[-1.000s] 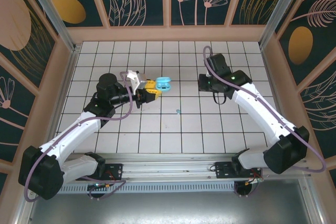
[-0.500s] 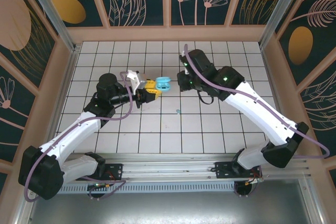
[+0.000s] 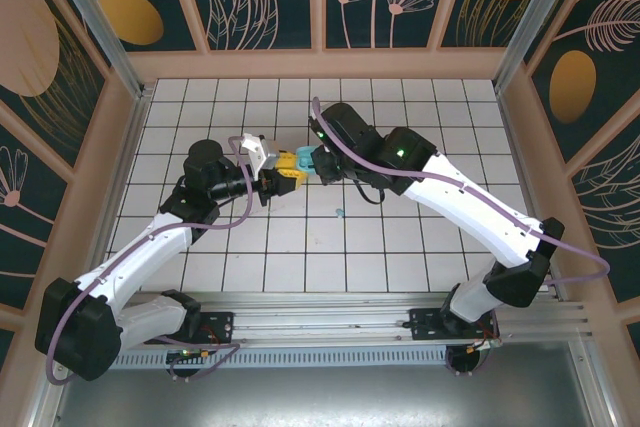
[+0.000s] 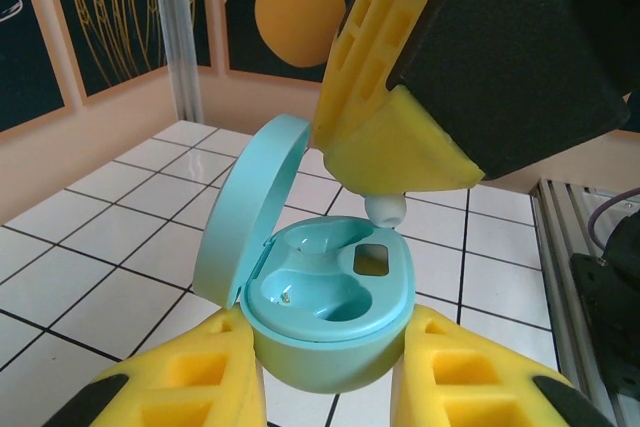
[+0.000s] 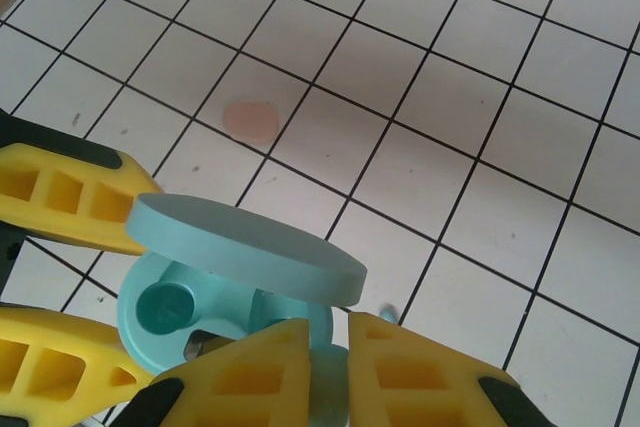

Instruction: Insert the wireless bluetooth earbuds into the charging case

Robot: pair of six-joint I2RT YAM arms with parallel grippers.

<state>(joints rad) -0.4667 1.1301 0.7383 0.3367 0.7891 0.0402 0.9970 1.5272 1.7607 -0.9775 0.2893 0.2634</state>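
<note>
My left gripper is shut on the teal charging case, one yellow finger on each side of its base. The case's lid stands open to the left, and both sockets look bare. My right gripper is shut on a teal earbud. A yellow finger of it hangs over the case, and the earbud's pale tip is just above the case's far rim. A second tiny teal earbud lies loose on a tile nearer the arms' bases.
A small pale pink spot lies on a tile beyond the case. The white tiled floor is walled by wooden panels on three sides, and a metal rail runs along the near edge.
My right arm has swung left from the right half of the floor until its gripper is over the open case. The left arm and the case have stayed still.
</note>
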